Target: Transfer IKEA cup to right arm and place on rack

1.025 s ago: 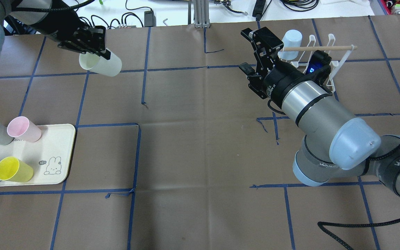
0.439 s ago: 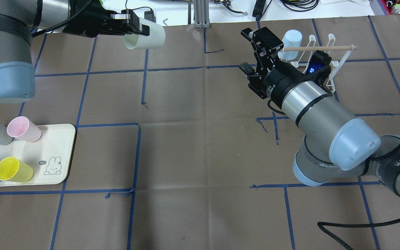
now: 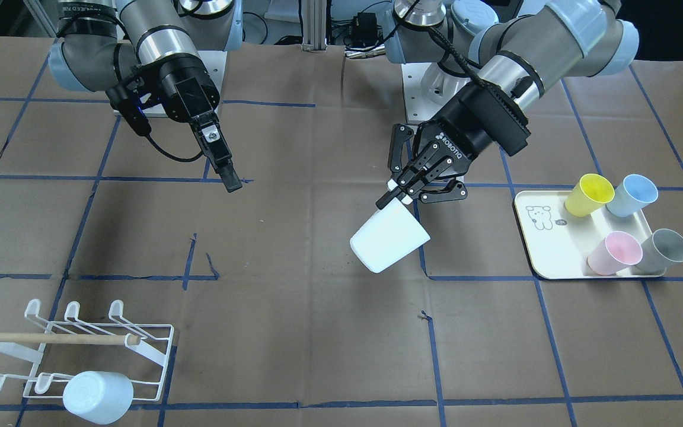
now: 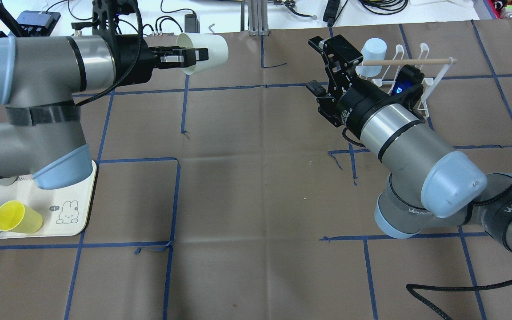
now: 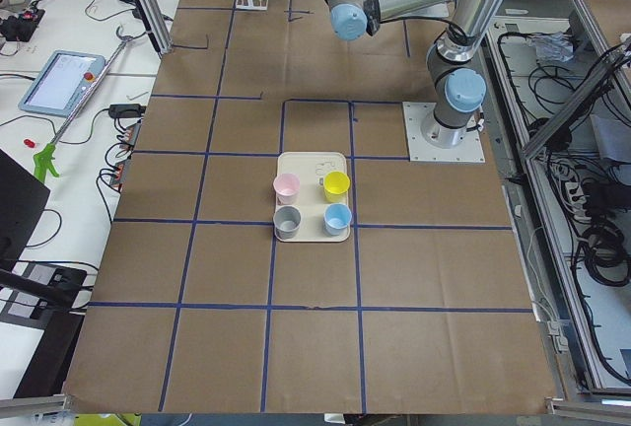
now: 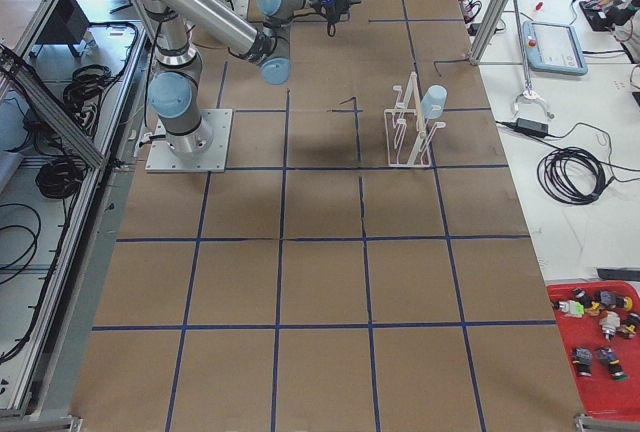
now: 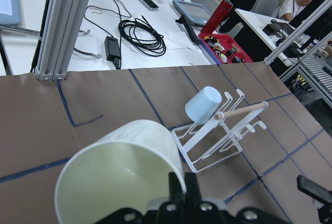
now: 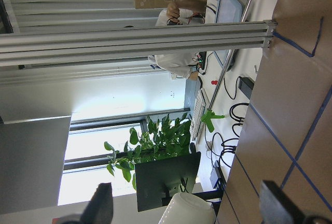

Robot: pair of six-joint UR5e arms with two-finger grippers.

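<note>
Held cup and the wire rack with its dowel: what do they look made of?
The held cup: probably plastic, opaque cream-white, thin wall, matte with a soft sheen. The rack: thin bent rod with looped ends, uniform white, so likely coated metal wire; could be plastic. The dowel: light tan round stick, looks like bare wood.

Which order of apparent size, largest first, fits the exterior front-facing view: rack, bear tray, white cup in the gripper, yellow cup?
1. rack
2. bear tray
3. white cup, though it is lifted towards the camera, so its lead is unsure
4. yellow cup
</note>
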